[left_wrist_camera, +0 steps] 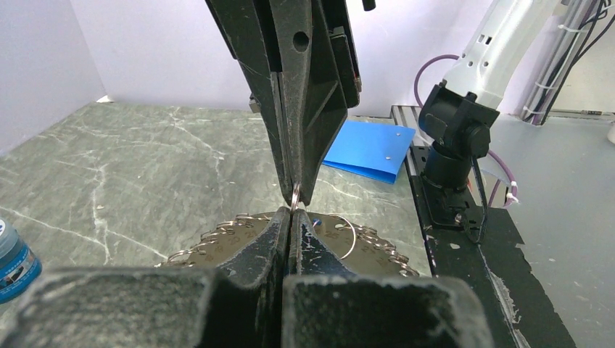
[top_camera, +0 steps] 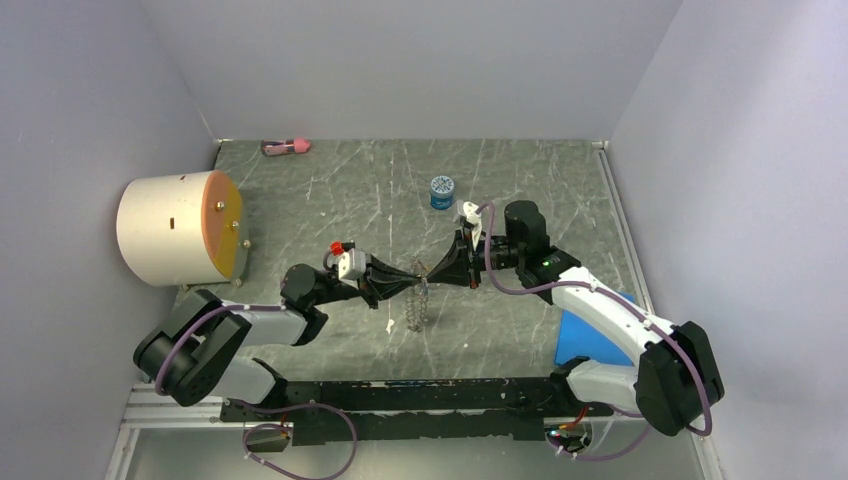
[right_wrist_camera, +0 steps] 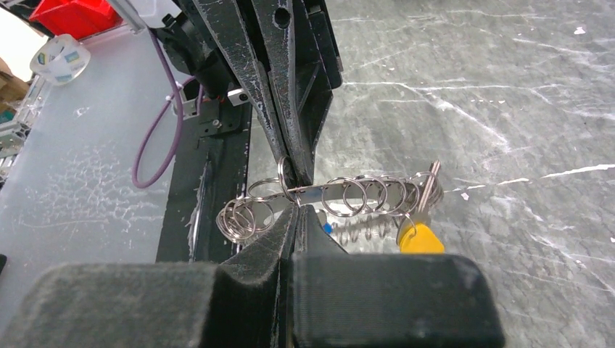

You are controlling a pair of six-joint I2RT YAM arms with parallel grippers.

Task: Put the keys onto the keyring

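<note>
The keyring (right_wrist_camera: 341, 192) is a flat round metal disc carrying many small split rings around its rim. It hangs above the table between my two grippers and shows edge-on in the top view (top_camera: 417, 303). My left gripper (left_wrist_camera: 291, 215) and right gripper (right_wrist_camera: 296, 208) meet tip to tip, and each is shut on the ring. In the left wrist view the ring (left_wrist_camera: 217, 243) spreads out below the fingers. The yellow-headed key (right_wrist_camera: 420, 238) hangs from a small ring at the disc's right edge. A speck of the blue key head (right_wrist_camera: 328, 228) shows behind my right fingers; the rest is hidden.
A round blue jar (top_camera: 442, 191) stands behind the grippers. A big white cylinder with an orange face (top_camera: 180, 228) lies at the left. A pink object (top_camera: 286, 147) lies at the back wall. A blue folder (top_camera: 590, 335) lies under the right arm.
</note>
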